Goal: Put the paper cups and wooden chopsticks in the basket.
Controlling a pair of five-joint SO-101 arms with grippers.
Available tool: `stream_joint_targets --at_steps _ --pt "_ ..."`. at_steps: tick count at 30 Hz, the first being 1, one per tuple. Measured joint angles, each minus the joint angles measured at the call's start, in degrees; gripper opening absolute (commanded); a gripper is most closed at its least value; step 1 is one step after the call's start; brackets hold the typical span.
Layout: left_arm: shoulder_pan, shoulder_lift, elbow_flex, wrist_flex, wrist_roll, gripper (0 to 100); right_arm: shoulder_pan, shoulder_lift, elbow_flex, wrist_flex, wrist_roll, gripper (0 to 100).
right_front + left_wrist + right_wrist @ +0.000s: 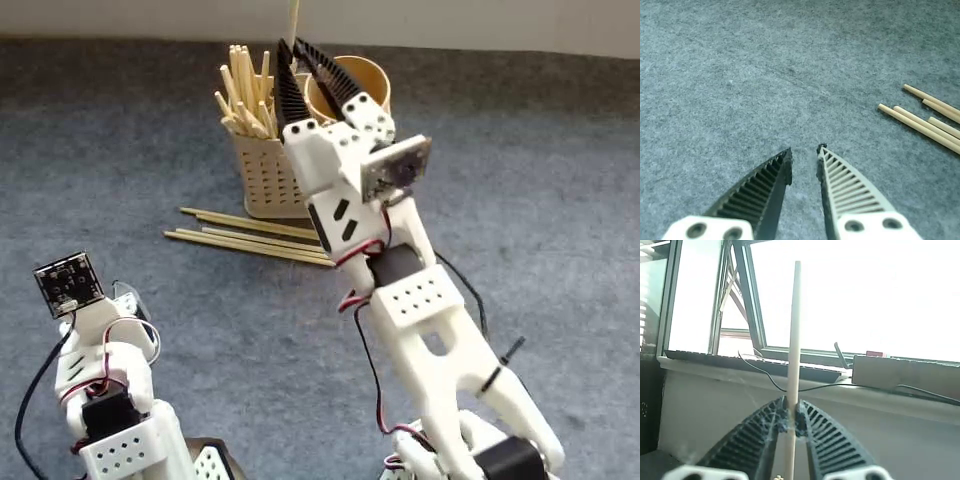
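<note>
Wooden chopsticks (245, 95), pale and slender, stood bunched with their ends up in the cream perforated plastic basket (262, 185), which sat toward the far side of the grey felt-covered tabletop (560, 230). A tan paper cup (374, 78) showed just beside that bunch. Whether it rested inside the basket or right behind it could not be told, since the right arm (420, 300) covered its lower part. Several loose wooden chopsticks (250, 238) lay flat on the tabletop just in front of the basket, roughly parallel to one another and close together.

The right tool (291, 47) was raised above the basket, its black ribbed fingers (750, 445) pinched tight onto a single wooden chopstick (794, 330). That stick stood upright between them (in the high view its upper end ran to the top edge of the frame).

The left tool (805, 155) hung low over bare grey tabletop, well apart from the basket, its two pointed fingers, one dark and one pale, parted by a narrow gap. The loose wooden chopsticks (920, 120) lay off to one side of it, near but not touching. In the high view the white left arm (110, 390) sat at the near left corner, folded back from the basket
</note>
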Motion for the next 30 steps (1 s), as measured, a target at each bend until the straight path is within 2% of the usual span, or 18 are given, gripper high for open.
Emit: stream_joint_targets --at_steps 8,13,20,24,30 --pt "0.0 0.0 0.0 0.0 0.0 10 0.09 4.75 -0.97 -0.18 0.0 1.0" --pt "0.0 0.0 0.0 0.0 0.0 10 0.09 4.75 -0.88 -0.18 0.0 9.1" --pt "0.0 0.0 0.0 0.0 0.0 10 0.09 4.75 -0.18 0.0 0.0 9.1" --pt "0.0 0.0 0.0 0.0 0.0 10 0.09 3.25 -0.18 7.65 0.0 9.1" --pt "0.0 0.0 0.0 0.0 0.0 10 -0.88 -6.59 -0.18 22.77 0.0 9.1"
